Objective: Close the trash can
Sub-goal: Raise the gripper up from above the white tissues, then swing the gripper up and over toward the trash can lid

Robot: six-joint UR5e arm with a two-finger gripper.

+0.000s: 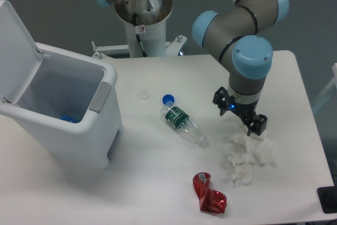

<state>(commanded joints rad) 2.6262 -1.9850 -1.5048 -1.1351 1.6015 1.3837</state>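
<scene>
Camera view looks down on a white tabletop (158, 183) with the trash can (79, 130) sitting at the left side, and it's easily the biggest thing there. Its flat white lid (16, 46) is swung up and back on the hinge, so the bin is wide open, and you can see a small blue object (68, 119) lying down inside at the bottom. The grey push tab (100, 97) is on the rim facing the middle of the tabletop.

The arm comes in from the top right, and the end effector (241, 114) hangs well apart from the bin, over on the right side, just above a pile of crumpled white tissue (250, 156). Its two fingers are spread with nothing between them, so it's released, not gripping anything.

Other stuff scattered around: a clear plastic bottle (184, 124) with a green label lying on its side near the middle, a loose blue cap (168, 99) just beside its upper end, and a crushed red can (209, 196) near the front edge. There's also a small pale disc (144, 96) left of the cap, hard to tell what it is.
</scene>
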